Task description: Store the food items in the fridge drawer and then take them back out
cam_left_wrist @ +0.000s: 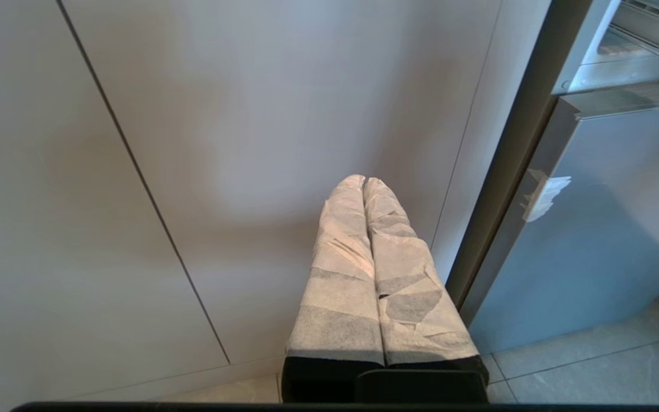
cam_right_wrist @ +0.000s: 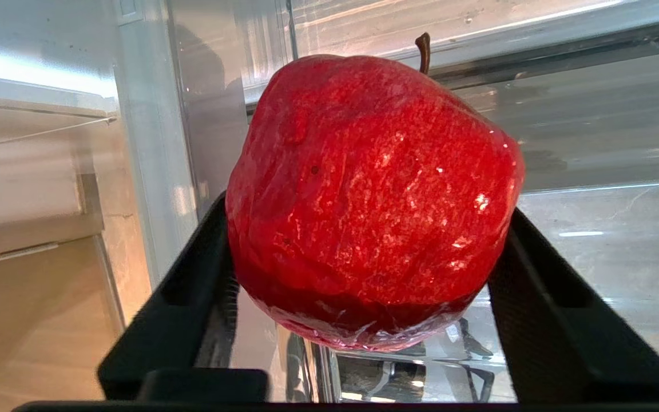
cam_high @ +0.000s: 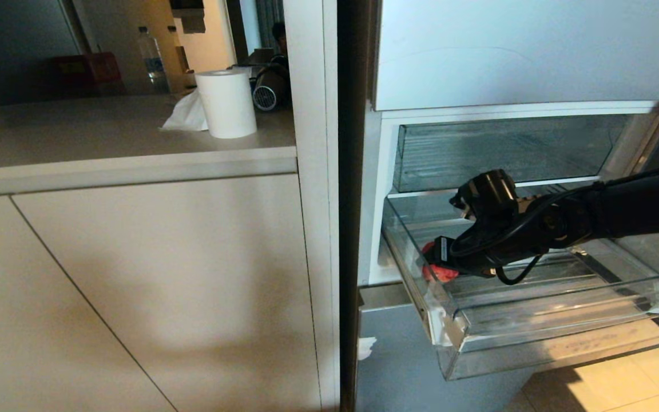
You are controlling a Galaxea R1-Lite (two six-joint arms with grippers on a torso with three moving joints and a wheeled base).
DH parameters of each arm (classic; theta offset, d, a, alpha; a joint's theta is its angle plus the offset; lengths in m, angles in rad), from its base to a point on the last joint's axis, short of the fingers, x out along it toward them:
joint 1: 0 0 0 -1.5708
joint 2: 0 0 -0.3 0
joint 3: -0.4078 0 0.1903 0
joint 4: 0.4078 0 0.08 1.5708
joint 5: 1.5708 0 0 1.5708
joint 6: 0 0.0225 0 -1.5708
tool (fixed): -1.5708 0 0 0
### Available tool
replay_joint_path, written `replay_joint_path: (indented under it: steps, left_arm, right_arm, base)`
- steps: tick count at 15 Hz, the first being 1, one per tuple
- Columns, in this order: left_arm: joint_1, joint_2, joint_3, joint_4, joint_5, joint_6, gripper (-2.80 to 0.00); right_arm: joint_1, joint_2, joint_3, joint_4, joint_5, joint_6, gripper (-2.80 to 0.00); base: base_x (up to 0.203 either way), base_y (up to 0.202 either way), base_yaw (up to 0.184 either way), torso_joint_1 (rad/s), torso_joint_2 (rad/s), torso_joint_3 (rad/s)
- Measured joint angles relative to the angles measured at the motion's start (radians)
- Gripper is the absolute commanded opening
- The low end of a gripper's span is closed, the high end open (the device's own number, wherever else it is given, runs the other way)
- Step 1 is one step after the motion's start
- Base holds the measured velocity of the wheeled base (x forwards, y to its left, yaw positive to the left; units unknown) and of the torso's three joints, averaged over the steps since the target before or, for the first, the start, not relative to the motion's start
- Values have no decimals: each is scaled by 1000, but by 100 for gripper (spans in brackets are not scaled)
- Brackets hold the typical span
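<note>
While the right claw (cam_right_wrist: 375, 274) reaches into the fridge drawer (cam_high: 535, 337), its fingers pinch the red apple (cam_right_wrist: 372, 194).

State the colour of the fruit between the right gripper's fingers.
Glossy deep red apple with a brown stem, clearest in the right wrist view.

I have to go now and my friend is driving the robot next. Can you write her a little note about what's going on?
Right end effector: inside the clear fridge drawer, fingers on both sides of the red apple; a firm grip isn't certain.
Left end effector: shut, empty, parked by the cabinet front.
Done: drawer pulled out, apple in it.
Left: can't tell whether it is being stored or fetched. No second food item shows.
</note>
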Motion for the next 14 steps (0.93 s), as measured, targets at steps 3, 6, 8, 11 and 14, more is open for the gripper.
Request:
replay_joint_path:
  steps: [3,6,8,11,14]
  left_arm:
    - [0,0,0,0,0,0,-280]
    - [0,0,0,0,0,0,-280]
    - [0,0,0,0,0,0,-280]
    - [0,0,0,0,0,0,-280]
    - [0,0,0,0,0,0,-280]
  right_arm:
    - [0,-15,3,2,-1,2,-280]
    - [0,-79,23,7,-4,0,-280]
    - [0,-141,62,9,-5,-1,-280]
    - [0,-262,161,11,-6,-3,-280]
    - [-2,-438,279,7,-5,-9,-280]
  base:
    - [0,0,0,0,0,0]
    - [0,0,0,0,0,0]
    - [0,0,0,0,0,0]
    - [0,0,0,0,0,0]
    - [0,0,0,0,0,0]
